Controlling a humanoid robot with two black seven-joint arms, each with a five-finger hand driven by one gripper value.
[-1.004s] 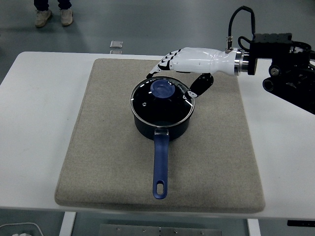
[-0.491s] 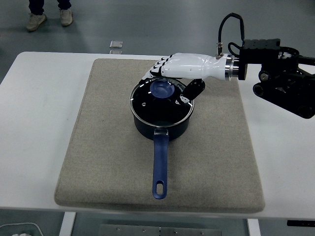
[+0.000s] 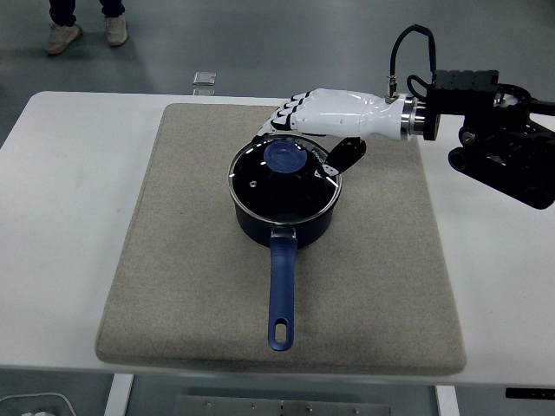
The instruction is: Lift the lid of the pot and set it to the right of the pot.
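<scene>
- Fingers point(image 3: 282, 117): on my right hand point(image 3: 329, 115), loosely curved and pointing left over the far rim of the pot; they grasp nothing. Thumb point(image 3: 342, 158) hangs lower, on the right side of the lid. I cannot tell from this high view whether any fingertip touches the glass.
- Lid point(image 3: 284, 178): glass, metal-rimmed, seated flat on the pot. Not lifted.
- Knob point(image 3: 285, 157): blue, at the lid's centre, bare. The fingers are beyond and above it, the thumb to its right; nothing closes round it.
- Pot point(image 3: 286, 221): dark blue, standing mid-mat, its long blue handle point(image 3: 283, 290) pointing toward the near edge.
- Mat point(image 3: 191, 260): grey, covering most of the table point(image 3: 61, 217). The stretch right of the pot, where the lid must go, is bare.
- Left hand: not in view.
- Person: only shoes and trouser legs at the top left, well apart from the work.
- Progress, as I judge it: approach only. Nothing of the task proper is done. Left to do: bring the hand down onto the knob, close on it, raise the lid clear of the rim, carry it rightward, set it on the mat beside the pot, let go.
</scene>
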